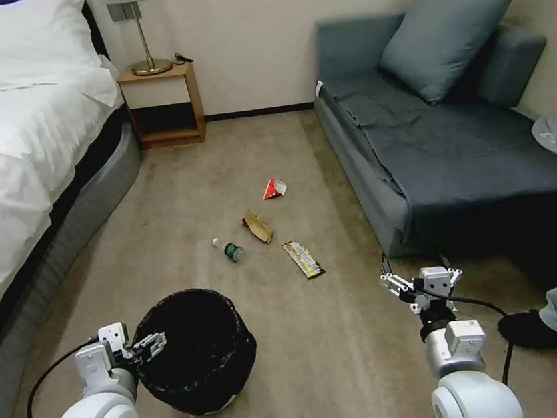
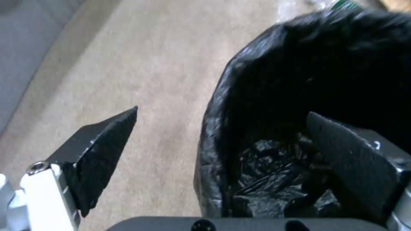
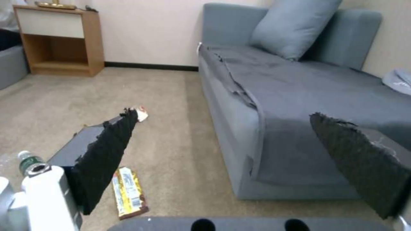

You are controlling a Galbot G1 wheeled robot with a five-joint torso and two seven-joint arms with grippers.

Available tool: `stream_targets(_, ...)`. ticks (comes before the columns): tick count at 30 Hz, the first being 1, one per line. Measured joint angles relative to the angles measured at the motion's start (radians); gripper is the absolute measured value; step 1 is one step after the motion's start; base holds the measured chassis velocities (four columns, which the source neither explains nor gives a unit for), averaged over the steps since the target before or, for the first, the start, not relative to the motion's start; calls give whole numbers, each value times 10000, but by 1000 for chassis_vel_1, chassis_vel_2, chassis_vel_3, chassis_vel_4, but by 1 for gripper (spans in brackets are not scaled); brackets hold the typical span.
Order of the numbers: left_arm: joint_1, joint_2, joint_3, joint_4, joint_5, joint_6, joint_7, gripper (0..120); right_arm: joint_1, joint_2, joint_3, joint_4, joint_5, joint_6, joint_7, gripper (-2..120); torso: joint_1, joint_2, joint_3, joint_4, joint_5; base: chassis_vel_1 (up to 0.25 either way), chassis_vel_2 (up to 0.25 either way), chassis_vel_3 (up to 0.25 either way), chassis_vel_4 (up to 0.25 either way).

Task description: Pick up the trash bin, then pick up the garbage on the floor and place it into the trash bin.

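**Entry: bin rim between the left pincer's pads, litter ahead**

- Left gripper (image 1: 148,345): jaws wide, straddling the near-left rim of the trash bin (image 1: 197,352). In the left wrist view one finger (image 2: 100,154) sits outside the wall over carpet, the other (image 2: 355,160) inside over the crumpled black liner. Not yet closed on the rim; the bin appears to rest on the floor.
- Right gripper (image 1: 421,281): jaws wide, empty, held low beside the sofa (image 1: 447,163).
- Garbage, all on the carpet beyond the bin, ahead of both pincers:
  - bottle (image 1: 230,249), nearest the bin;
  - gold wrapper (image 1: 303,259), long axis running roughly away from the robot, ahead and left of the right pincer;
  - tan scrap (image 1: 257,227);
  - red-and-white packet (image 1: 274,188), farthest.
- Judgement: the rim lies between the left pads, so closing is what the lift needs. The right arm is nearer the wrapper.
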Motion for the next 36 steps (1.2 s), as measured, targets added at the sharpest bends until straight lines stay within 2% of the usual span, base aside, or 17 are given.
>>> stream_targets(8, -247, -28, 127, 802, -375, -32, -139, 99, 65, -70, 63, -126, 88, 26, 35, 100, 0, 0, 0, 0, 0, 0, 0, 0, 0)
stream_targets(13, -284, -34, 135, 993, -437, -42, -147, 98, 101, -68, 54, -144, 93, 26, 38, 100, 0, 0, 0, 0, 0, 0, 0, 0, 0)
stream_targets(18, -372, -29, 119, 1319, -619, -72, -148, 91, 138, -37, -10, -206, 89, 25, 45, 100, 0, 0, 0, 0, 3, 0, 0, 0, 0)
stream_targets(21, -423, -64, 123, 1491, -639, -125, -153, 79, 174, -34, -17, -226, 82, 17, 52, 100, 0, 1, -1, 1, 5, 0, 0, 0, 0)
stream_targets(23, -431, -71, 140, 1521, -640, -125, -142, 75, 181, -34, -17, -228, 80, 15, 55, 100, 0, 1, -1, 0, 5, 0, 0, 0, 0)
stream_targets(25, -454, -86, 171, 1539, -638, -126, -111, 66, 191, -32, -14, -231, 77, 11, 63, 100, 0, 1, -1, 1, 5, 0, 0, 0, 0)
stream_targets(26, -454, -86, 171, 1539, -638, -126, -111, 66, 191, -32, -14, -231, 77, 11, 63, 100, 0, 1, -1, 1, 5, 0, 0, 0, 0)
stream_targets(28, -470, -83, 193, 1544, -636, -128, -69, 53, 189, -27, -4, -233, 69, 9, 75, 100, 0, 1, -1, 2, 6, 0, 0, 0, 0)
stream_targets(30, -475, -73, 199, 1546, -637, -128, -48, 51, 186, -27, 2, -233, 68, 8, 81, 100, 0, 1, -1, 2, 5, 0, 0, 0, 0)
stream_targets(33, -489, -59, 219, 1544, -652, -128, -26, 36, 184, -24, 23, -241, 67, 7, 93, 100, 0, 1, -1, 1, 3, 0, 0, 0, 0)
stream_targets(34, -489, -59, 219, 1544, -652, -128, -26, 36, 184, -24, 23, -241, 67, 7, 93, 100, 0, 1, -1, 1, 3, 0, 0, 0, 0)
stream_targets(36, -492, -59, 227, 1505, -711, -125, -4, 27, 185, -25, 32, -242, 68, 8, 98, 100, 0, 1, -1, 0, 2, 0, 0, 0, 0)
